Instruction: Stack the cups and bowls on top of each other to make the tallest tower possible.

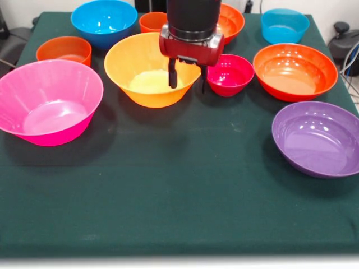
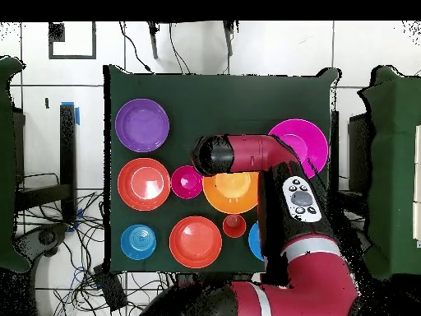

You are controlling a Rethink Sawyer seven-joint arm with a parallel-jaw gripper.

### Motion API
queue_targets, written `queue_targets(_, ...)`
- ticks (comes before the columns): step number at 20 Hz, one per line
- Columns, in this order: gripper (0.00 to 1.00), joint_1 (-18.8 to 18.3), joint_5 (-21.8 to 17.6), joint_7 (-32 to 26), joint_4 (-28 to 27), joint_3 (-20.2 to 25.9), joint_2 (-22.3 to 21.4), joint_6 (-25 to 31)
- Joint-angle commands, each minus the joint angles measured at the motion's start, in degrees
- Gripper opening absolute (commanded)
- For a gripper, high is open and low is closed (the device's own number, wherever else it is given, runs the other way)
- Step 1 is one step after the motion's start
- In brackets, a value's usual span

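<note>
Ten vessels sit apart on the green surface (image 1: pixel 185 190), none stacked. From the front, the pincer (image 1: pixel 187 75) hangs with its two fingers spread, one inside the large yellow-orange bowl (image 1: pixel 147 84) and one at its rim, just beside the small magenta bowl (image 1: pixel 230 74). Overhead, the arm (image 2: pixel 247 154) covers the pincer and part of that bowl. Large pink bowl (image 1: pixel 50 103), purple bowl (image 1: pixel 317 137) and wide orange-red bowl (image 1: pixel 294 70) lie nearer the front. Behind stand the big blue bowl (image 1: pixel 104 21), the small blue bowl (image 1: pixel 284 25), a squat orange bowl (image 1: pixel 64 50) and the orange-red cup (image 1: pixel 152 21); another orange bowl (image 2: pixel 196 241) shows whole only overhead.
</note>
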Motion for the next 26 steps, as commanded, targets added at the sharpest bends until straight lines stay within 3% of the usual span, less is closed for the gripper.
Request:
queue_targets(1,1.00,-0.58,-4.34,-2.18,-0.12,0.13,3.79,-2.88)
queue_targets(10,1.00,-0.63,-5.71,-2.53,-5.53,0.13,11.71,-8.12)
queue_targets(14,1.00,0.27,-4.79,-1.36,-3.64,-1.64,10.18,-7.29)
queue_targets(19,1.00,1.42,-3.56,1.32,2.60,-5.29,4.10,-5.95)
queue_targets(26,1.00,1.59,-1.81,0.90,5.84,-5.81,-0.15,-4.03)
